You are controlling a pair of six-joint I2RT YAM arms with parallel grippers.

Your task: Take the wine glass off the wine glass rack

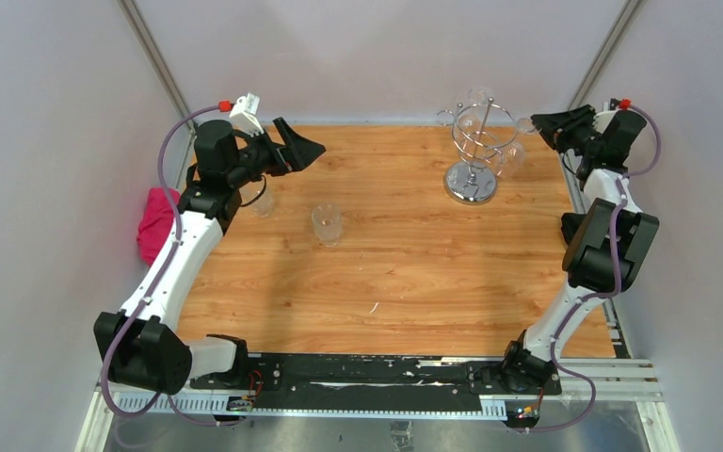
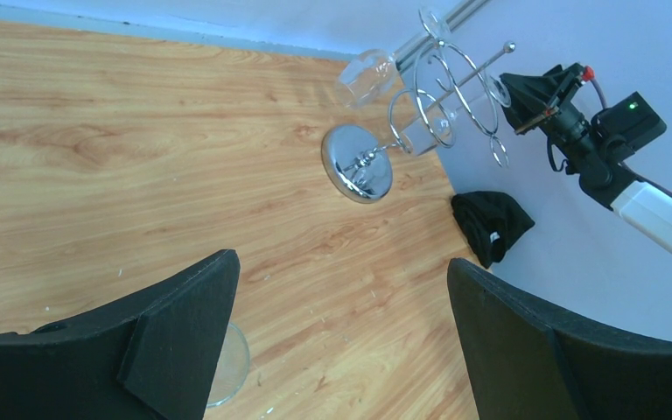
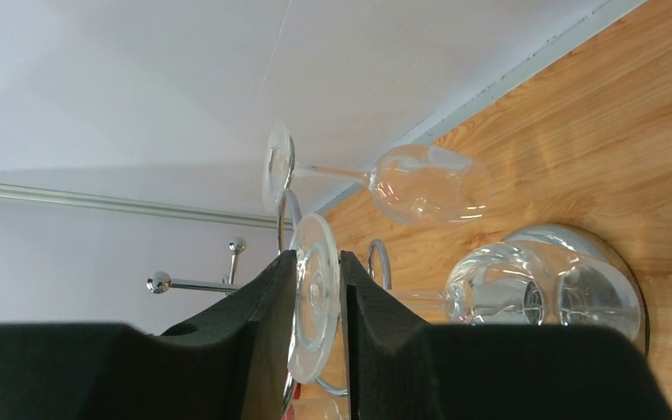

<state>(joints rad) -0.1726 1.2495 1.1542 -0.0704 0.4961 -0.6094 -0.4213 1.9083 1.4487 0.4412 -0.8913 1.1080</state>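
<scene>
Step in hand: I read this as the grasp still being made and the lift-off not yet done.
Right pincer: my right pincer (image 3: 318, 271) is closing on the flat round foot of the wine glass (image 3: 499, 284), with one pad to each side of the disc.
Where the wine glass is: it hangs bowl-down on the side of the wine glass rack (image 1: 475, 141) that faces my right arm, at the far right of the tabletop (image 1: 405, 282). Its foot looks to sit in one of the curled wire hooks, though I cannot tell whether it touches the wire.
Left pincer: my left pincer (image 2: 341, 262) is spread wide and grasps nothing. It hangs at the far left, well apart from the rack.
Next move: as I judge it, the foot must slide outward through the open end of its hook, away from the central rod, and stay level until it is free. Only then should I lower it.
Risk: a crooked pull could tip the light rack or knock the neighbouring glass.
Neighbour: a second glass (image 3: 424, 184) hangs just beside mine on another hook.
Also on the tabletop: a clear glass (image 1: 327, 224) stands left of the middle, well apart from the rack.
Writing: I find no brand, label or lettering that I can read in any view. The only mark is a small green light (image 2: 632, 106) on my right wrist.
</scene>
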